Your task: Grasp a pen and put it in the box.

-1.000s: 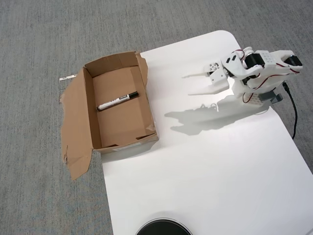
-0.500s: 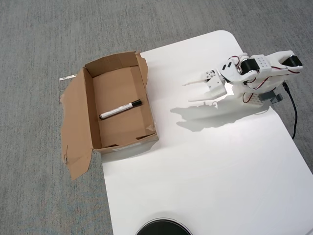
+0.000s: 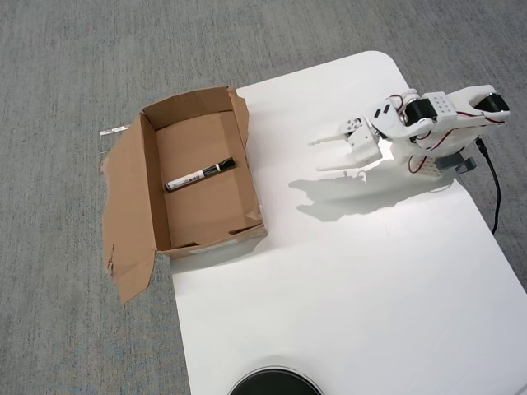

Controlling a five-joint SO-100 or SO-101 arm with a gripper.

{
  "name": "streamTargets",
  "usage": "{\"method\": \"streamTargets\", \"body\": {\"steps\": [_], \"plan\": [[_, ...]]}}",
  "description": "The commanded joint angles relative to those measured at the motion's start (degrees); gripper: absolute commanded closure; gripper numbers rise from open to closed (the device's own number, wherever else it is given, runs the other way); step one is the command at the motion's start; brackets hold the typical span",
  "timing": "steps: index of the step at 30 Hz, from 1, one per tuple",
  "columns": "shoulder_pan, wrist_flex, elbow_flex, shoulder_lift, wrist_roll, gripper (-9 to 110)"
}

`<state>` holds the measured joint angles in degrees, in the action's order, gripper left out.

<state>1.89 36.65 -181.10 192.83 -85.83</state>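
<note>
The pen (image 3: 200,174), a slim white marker with a black cap and dark print, lies flat on the floor of the box (image 3: 150,185), slanting across its middle. The brown cardboard box sits at the left edge of the white table, with a wide flap spread flat to its left. My gripper (image 3: 315,155) is white, held above the table well to the right of the box, its fingers pointing left toward it. The jaws stand apart and hold nothing.
The white table (image 3: 346,280) has a rounded far corner and stands on grey carpet. A black cable (image 3: 494,193) runs down from the arm's base at the right. A dark round object (image 3: 274,383) shows at the bottom edge.
</note>
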Motion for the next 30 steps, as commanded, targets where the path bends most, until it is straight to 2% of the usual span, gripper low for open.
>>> {"method": "streamTargets", "body": {"steps": [1,22,30], "plan": [[-0.04,0.26,-1.63,3.43,0.13,79],[0.04,0.79,-1.63,3.34,0.57,79],[-0.04,14.24,-1.63,3.34,0.75,79]]}}
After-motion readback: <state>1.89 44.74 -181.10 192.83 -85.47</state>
